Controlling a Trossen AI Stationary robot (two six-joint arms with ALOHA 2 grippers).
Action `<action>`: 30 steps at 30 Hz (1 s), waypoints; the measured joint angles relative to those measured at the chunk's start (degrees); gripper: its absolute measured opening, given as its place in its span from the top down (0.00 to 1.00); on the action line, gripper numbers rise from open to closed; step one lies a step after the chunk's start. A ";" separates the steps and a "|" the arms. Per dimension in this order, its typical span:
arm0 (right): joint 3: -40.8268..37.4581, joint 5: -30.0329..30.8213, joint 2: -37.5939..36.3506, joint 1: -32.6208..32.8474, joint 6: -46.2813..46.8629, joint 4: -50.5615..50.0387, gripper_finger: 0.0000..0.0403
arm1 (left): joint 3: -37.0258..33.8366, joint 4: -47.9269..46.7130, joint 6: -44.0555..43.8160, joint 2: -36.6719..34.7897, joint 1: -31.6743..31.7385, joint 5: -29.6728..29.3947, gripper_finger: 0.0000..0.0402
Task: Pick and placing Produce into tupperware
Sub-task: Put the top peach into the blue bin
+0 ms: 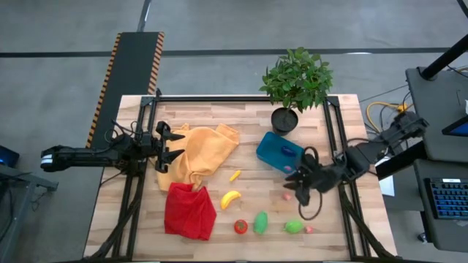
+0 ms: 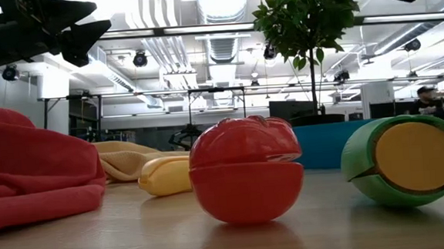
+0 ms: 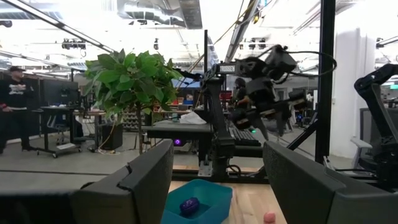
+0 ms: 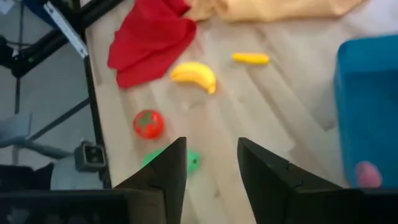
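Note:
The teal tupperware (image 1: pixel 272 150) stands right of the table's middle with the purple eggplant (image 1: pixel 288 152) inside it. On the wood lie the banana (image 1: pixel 231 199), a small yellow piece (image 1: pixel 235 175), the tomato (image 1: pixel 240 226), two green pieces (image 1: pixel 260 222) (image 1: pixel 293 227) and two pink bits (image 1: pixel 288 196) (image 1: pixel 309 229). My right gripper (image 1: pixel 298 184) hovers open beside the tupperware's near right corner; its wrist view shows the tomato (image 4: pixel 148 123) and banana (image 4: pixel 194 74) ahead of it. My left gripper (image 1: pixel 175 146) hangs open over the left edge of the yellow cloth.
A yellow cloth (image 1: pixel 203 153) and a red cloth (image 1: pixel 189 212) lie on the table's left half. A potted plant (image 1: pixel 295 84) stands at the far edge, just behind the tupperware. Black frame rails run along the table's left and right sides.

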 joint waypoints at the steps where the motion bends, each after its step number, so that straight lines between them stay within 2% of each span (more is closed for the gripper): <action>1: -0.56 0.03 0.04 0.90 1.31 0.08 0.65 | 0.00 -0.01 -0.01 0.01 0.00 0.00 0.42; 9: -2.13 -0.04 7.84 3.87 7.73 0.11 0.45 | 0.02 0.03 -0.01 0.04 0.00 0.00 0.42; 13: -2.15 -0.15 12.86 3.85 9.95 0.04 0.39 | 0.01 0.07 -0.02 -0.11 0.00 0.00 0.42; 22: -2.15 -9.05 23.28 3.85 14.03 -0.63 0.41 | 0.04 0.06 -0.03 0.00 0.00 0.00 0.42; 30: -2.18 -9.12 28.96 3.42 16.42 -5.98 0.43 | 0.09 0.04 -0.04 -0.11 0.00 0.00 0.42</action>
